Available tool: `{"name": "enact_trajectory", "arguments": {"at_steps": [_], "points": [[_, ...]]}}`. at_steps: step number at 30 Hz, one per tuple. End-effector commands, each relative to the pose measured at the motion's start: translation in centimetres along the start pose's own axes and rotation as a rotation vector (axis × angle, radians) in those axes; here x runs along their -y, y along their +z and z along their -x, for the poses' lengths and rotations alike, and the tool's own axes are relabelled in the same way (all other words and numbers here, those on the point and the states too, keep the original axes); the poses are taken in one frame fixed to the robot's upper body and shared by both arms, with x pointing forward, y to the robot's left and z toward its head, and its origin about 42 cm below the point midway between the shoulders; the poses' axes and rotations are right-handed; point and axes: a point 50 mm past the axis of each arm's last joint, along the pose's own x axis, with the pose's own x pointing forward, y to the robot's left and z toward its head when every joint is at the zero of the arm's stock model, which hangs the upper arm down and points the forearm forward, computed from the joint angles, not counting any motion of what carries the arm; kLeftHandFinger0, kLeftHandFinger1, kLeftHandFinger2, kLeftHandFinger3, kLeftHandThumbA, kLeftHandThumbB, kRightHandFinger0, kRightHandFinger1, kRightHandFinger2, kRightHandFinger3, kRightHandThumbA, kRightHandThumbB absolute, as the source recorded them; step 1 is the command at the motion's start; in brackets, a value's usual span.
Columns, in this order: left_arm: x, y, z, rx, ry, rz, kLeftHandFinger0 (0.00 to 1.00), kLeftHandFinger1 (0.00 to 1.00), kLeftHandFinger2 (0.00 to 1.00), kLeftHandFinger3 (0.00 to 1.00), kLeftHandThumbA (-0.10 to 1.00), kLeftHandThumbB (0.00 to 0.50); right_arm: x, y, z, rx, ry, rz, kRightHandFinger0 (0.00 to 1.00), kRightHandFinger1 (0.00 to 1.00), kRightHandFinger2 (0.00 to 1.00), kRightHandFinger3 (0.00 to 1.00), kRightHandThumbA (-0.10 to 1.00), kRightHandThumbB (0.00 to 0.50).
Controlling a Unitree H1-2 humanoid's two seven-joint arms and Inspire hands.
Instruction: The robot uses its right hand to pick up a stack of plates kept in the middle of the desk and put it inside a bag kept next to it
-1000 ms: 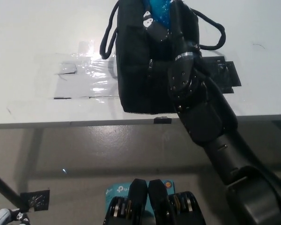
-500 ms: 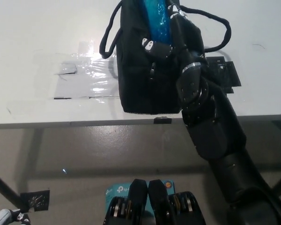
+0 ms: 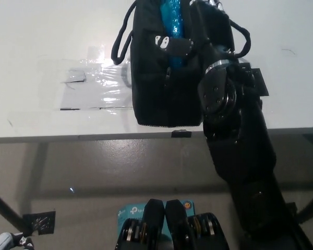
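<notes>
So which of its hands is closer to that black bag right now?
The right. The black right hand is at the top opening of the black bag, with the blue plates. The white left hand rests far off, at the picture's lower left corner, below the desk.

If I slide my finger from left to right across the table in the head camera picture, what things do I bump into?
Shiny clear tape patch → black bag → blue plates poking from the bag → right hand open beside them → black marker patch.
</notes>
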Motion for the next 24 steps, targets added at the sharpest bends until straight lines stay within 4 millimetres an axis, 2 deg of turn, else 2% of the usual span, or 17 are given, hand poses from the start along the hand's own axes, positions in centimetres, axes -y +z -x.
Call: {"name": "enact_trajectory", "arguments": {"at_steps": [1, 2, 3, 4, 5, 6, 7, 8, 10, 13, 15, 16, 18, 19, 21, 22, 24], "points": [[-0.3, -0.2, 0.4, -0.009, 0.001, 0.019, 0.92, 0.95, 0.99, 1.0, -0.03, 0.0, 5.4, 3.7, 0.5, 0.063, -0.129, 0.093, 1.0, 1.0, 1.0, 1.0, 0.93, 0.5], [-0.3, -0.1, 0.2, -0.01, -0.001, 0.019, 0.92, 0.95, 0.99, 1.0, -0.04, 0.0, 5.9, 3.5, 1.0, 0.079, -0.146, 0.103, 1.0, 1.0, 1.0, 1.0, 0.93, 0.5], [-0.3, 0.0, 0.3, -0.011, 0.004, 0.017, 0.91, 0.94, 0.99, 1.0, -0.03, 0.0, 6.9, 3.1, 2.2, 0.113, -0.164, 0.101, 1.0, 1.0, 1.0, 1.0, 0.89, 0.442], [-0.3, 0.0, 0.3, -0.011, 0.005, 0.017, 0.91, 0.94, 0.99, 1.0, -0.03, 0.0, 7.1, 3.1, 2.4, 0.116, -0.165, 0.102, 1.0, 1.0, 1.0, 1.0, 0.89, 0.44], [-0.3, 0.0, 0.3, -0.01, 0.004, 0.019, 0.91, 0.95, 0.99, 1.0, -0.03, 0.0, 7.5, 2.6, 3.3, 0.143, -0.193, 0.088, 1.0, 1.0, 1.0, 1.0, 0.82, 0.404], [-0.3, 0.0, 0.3, -0.011, 0.004, 0.02, 0.91, 0.95, 0.99, 1.0, -0.03, 0.0, 7.5, 2.6, 3.4, 0.144, -0.192, 0.089, 1.0, 1.0, 1.0, 1.0, 0.82, 0.405], [-0.3, 0.0, 0.3, -0.008, -0.002, 0.016, 0.91, 0.95, 1.0, 1.0, -0.03, 0.0, 8.6, 0.6, 5.9, 0.228, -0.247, 0.002, 1.0, 1.0, 1.0, 1.0, 0.58, 0.296], [-0.3, 0.0, 0.3, -0.01, 0.0, 0.016, 0.91, 0.95, 1.0, 1.0, -0.02, 0.0, 8.8, -0.5, 7.0, 0.244, -0.258, -0.04, 1.0, 1.0, 1.0, 1.0, 0.54, 0.241], [0.0, -0.1, 0.3, -0.012, -0.001, 0.023, 0.91, 0.94, 0.99, 1.0, -0.04, 0.0, 8.9, -2.6, 8.4, 0.252, -0.245, -0.051, 1.0, 1.0, 1.0, 1.0, 0.51, 0.199], [-0.1, -0.3, 0.3, -0.015, 0.0, 0.03, 0.91, 0.94, 0.99, 1.0, -0.05, 0.0, 8.4, -6.5, 11.2, 0.252, -0.22, -0.041, 1.0, 1.0, 1.0, 1.0, 0.45, 0.185], [-0.3, -0.5, 0.3, -0.019, -0.008, 0.023, 0.93, 0.96, 1.0, 1.0, -0.03, 0.0, 7.2, -10.5, 14.1, 0.21, -0.178, -0.019, 1.0, 1.0, 1.0, 1.0, 0.39, 0.194], [-0.3, -0.5, 0.2, -0.021, -0.006, 0.025, 0.92, 0.95, 1.0, 1.0, -0.02, 0.0, 6.6, -11.8, 15.1, 0.196, -0.156, -0.039, 1.0, 1.0, 1.0, 1.0, 0.34, 0.184], [-0.3, -0.4, 0.2, -0.02, 0.001, 0.028, 0.91, 0.94, 0.99, 1.0, -0.02, 0.0, 5.2, -14.9, 17.4, 0.137, -0.109, -0.091, 1.0, 1.0, 1.0, 1.0, 0.33, 0.182], [-0.3, -0.4, 0.2, -0.021, 0.001, 0.019, 0.89, 0.93, 0.98, 1.0, -0.02, 0.0, 4.4, -16.4, 18.4, 0.13, -0.094, -0.13, 1.0, 1.0, 1.0, 1.0, 0.27, 0.182], [-0.4, -0.3, 0.2, -0.019, 0.003, 0.019, 0.91, 0.94, 0.98, 1.0, -0.01, 0.0, 3.1, -18.6, 19.8, 0.114, -0.076, -0.187, 1.0, 1.0, 1.0, 1.0, 0.27, 0.189], [-0.4, -0.3, 0.3, -0.021, 0.006, 0.024, 0.92, 0.95, 0.99, 1.0, -0.01, 0.0, 2.1, -20.0, 20.6, 0.085, -0.076, -0.281, 0.98, 1.0, 1.0, 1.0, 0.23, 0.217], [-0.4, -0.4, 0.1, -0.025, 0.003, 0.024, 0.92, 0.95, 0.99, 1.0, -0.01, 0.0, 0.6, -22.2, 21.7, 0.034, -0.083, -0.38, 0.87, 1.0, 1.0, 1.0, 0.19, 0.235]]}}
